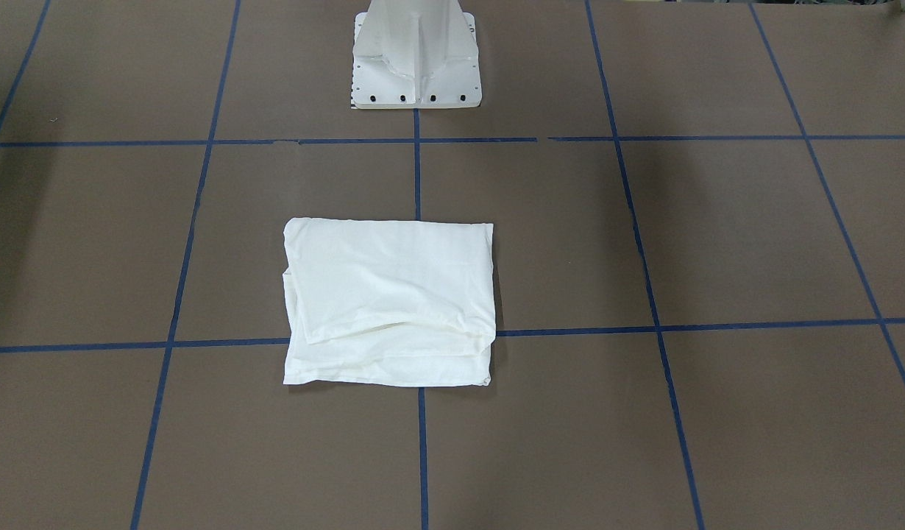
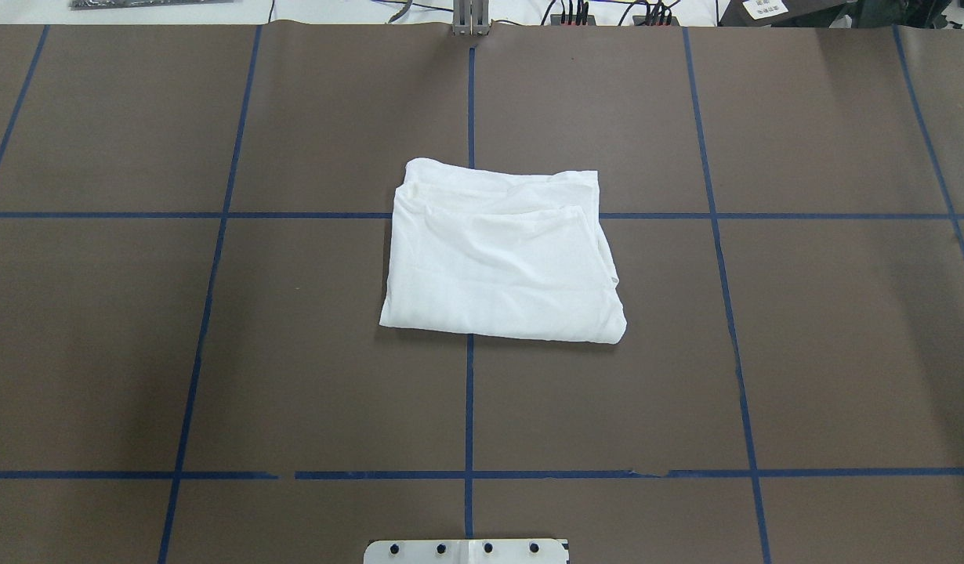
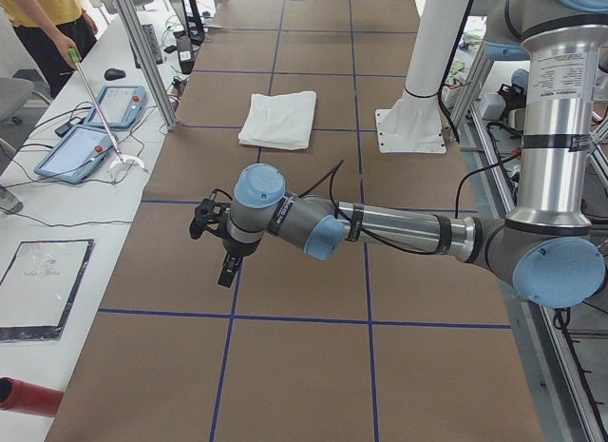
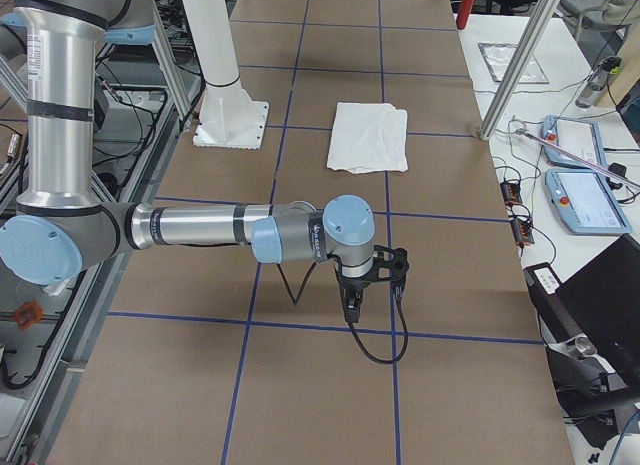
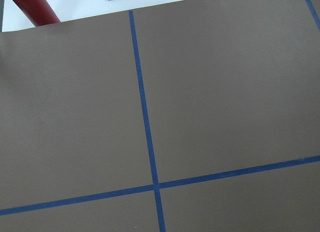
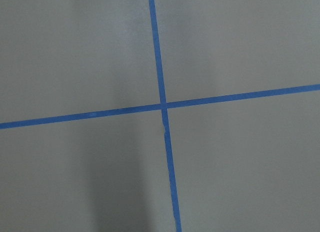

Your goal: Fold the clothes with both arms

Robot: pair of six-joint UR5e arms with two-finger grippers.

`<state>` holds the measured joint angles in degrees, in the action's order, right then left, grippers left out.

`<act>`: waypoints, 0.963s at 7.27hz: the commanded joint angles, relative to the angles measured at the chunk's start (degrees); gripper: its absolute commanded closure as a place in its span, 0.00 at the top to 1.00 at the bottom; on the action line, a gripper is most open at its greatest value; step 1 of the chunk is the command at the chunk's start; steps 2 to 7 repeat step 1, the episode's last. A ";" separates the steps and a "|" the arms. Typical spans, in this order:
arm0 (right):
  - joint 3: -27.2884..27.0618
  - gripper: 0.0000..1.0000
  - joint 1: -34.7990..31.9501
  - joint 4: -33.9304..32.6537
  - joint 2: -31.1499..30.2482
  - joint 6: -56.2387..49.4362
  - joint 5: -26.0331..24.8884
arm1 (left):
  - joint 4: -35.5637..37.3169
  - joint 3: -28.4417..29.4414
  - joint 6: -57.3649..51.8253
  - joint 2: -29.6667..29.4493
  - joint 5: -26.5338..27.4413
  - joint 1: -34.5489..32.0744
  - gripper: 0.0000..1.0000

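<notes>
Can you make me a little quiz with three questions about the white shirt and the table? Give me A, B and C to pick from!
1. Where does the white shirt lie on the table?
A. near the middle
B. at a corner
C. hanging over an edge

2. What colour are the tape lines?
A. red
B. blue
C. yellow

3. How is the shirt?
A. spread out with its sleeves wide
B. crumpled into a ball
C. folded into a layered rectangle

Answers:
1 A: it sits over a crossing of lines in the table's middle.
2 B: every line is blue on the brown table.
3 C: stacked layers with fairly straight edges show, and no sleeves stick out.
</notes>
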<state>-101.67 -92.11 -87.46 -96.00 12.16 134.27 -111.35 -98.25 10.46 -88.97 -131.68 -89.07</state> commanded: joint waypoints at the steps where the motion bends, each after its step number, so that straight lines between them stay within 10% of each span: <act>1: -0.55 1.00 -0.09 -2.19 -0.24 -0.29 -0.24 | -0.35 -0.80 -0.09 -0.50 -0.15 0.04 1.00; 7: -0.55 1.00 -0.09 -2.19 -0.24 -0.29 -0.24 | -0.35 -0.80 -0.09 -0.50 -0.15 0.04 1.00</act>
